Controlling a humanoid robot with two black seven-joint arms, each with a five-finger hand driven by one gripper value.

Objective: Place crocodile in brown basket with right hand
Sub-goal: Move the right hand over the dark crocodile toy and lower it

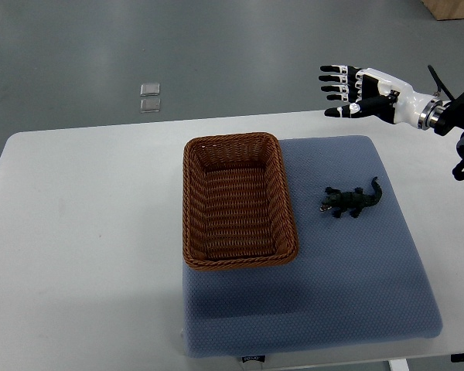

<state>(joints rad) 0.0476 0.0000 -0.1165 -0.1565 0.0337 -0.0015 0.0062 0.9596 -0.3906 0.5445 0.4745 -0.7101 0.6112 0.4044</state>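
Note:
A small dark crocodile toy (351, 201) lies on the blue mat (348, 286), to the right of the brown wicker basket (193, 201). The basket holds nothing that I can see. My right hand (342, 91) comes in from the right edge and hovers above the table's far edge, well beyond the crocodile. Its fingers are spread and hold nothing. The left arm does not show.
The white table (85, 232) carries the mat, which covers its right half. Two small clear squares (149, 97) lie on the grey floor beyond the table. A wooden box corner (456, 8) shows at the top right.

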